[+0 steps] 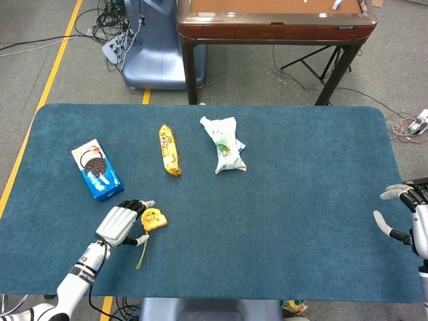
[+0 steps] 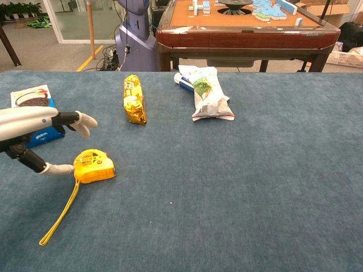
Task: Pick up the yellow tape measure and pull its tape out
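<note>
The left hand (image 2: 34, 133) reaches in from the left edge, fingers apart, above the blue table (image 2: 255, 187). Its thumb is near the left side of the yellow tape measure (image 2: 94, 166), while the upper fingers hover over it. A yellow strap (image 2: 59, 213) trails from the measure toward the near edge. Behind the hand lies a blue cookie box (image 2: 35, 102). Farther back lie a gold packet (image 2: 134, 99) and a white-green bag (image 2: 207, 92).
</note>
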Action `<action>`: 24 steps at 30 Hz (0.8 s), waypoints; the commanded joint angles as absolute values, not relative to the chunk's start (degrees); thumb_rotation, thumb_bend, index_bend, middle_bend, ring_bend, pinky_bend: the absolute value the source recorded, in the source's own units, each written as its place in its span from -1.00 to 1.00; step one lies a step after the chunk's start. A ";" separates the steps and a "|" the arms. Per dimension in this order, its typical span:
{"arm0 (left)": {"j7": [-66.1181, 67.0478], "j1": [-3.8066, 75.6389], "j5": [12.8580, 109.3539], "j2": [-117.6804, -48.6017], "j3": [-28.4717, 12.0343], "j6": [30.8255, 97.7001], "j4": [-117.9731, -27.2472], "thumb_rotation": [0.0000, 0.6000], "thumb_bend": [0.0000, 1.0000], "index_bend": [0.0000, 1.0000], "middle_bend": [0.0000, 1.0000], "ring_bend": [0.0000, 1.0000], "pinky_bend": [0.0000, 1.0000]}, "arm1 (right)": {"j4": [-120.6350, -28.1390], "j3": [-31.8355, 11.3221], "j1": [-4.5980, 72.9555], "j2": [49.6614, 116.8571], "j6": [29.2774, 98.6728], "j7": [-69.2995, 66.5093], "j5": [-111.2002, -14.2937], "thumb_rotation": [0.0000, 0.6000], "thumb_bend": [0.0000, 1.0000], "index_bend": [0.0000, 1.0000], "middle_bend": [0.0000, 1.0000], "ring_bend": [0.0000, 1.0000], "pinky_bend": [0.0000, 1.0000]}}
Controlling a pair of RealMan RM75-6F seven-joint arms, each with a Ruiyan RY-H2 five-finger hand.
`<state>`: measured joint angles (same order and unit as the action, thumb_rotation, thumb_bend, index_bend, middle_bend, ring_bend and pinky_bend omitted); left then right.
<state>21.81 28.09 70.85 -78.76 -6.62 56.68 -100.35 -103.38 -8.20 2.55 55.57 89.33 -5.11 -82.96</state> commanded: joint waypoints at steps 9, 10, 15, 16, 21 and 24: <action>31.46 32.69 61.71 -86.35 -7.44 56.97 -96.23 1.00 -0.52 -0.79 -0.64 -0.74 -0.66 | -102.45 -7.33 1.08 54.67 89.84 -7.74 -82.77 1.00 -0.27 -0.09 -0.27 -0.52 -0.43; 32.08 32.96 60.93 -86.95 -7.36 57.12 -95.68 1.00 -0.52 -0.79 -0.64 -0.75 -0.66 | -102.40 -7.26 0.99 54.60 89.84 -7.86 -82.75 1.00 -0.27 -0.09 -0.27 -0.53 -0.43; 33.62 33.85 58.47 -88.96 -7.01 57.48 -92.87 1.00 -0.52 -0.81 -0.66 -0.79 -0.66 | -102.47 -7.16 0.78 54.40 89.87 -7.97 -82.81 1.00 -0.27 -0.09 -0.27 -0.53 -0.43; 33.82 34.02 57.90 -89.23 -6.86 57.40 -92.31 1.00 -0.52 -0.81 -0.66 -0.79 -0.66 | -102.51 -7.17 0.75 54.40 89.91 -7.86 -82.77 1.00 -0.27 -0.09 -0.27 -0.54 -0.43; 34.21 34.57 56.30 -89.92 -6.33 57.28 -90.06 1.00 -0.52 -0.81 -0.67 -0.80 -0.66 | -102.76 -7.20 0.60 54.42 90.07 -7.77 -82.73 1.00 -0.27 -0.09 -0.27 -0.56 -0.43; 34.44 34.70 55.65 -90.01 -6.23 57.79 -89.09 1.00 -0.52 -0.81 -0.67 -0.80 -0.66 | -102.88 -7.05 0.49 54.37 90.03 -7.69 -82.86 1.00 -0.27 -0.09 -0.27 -0.56 -0.43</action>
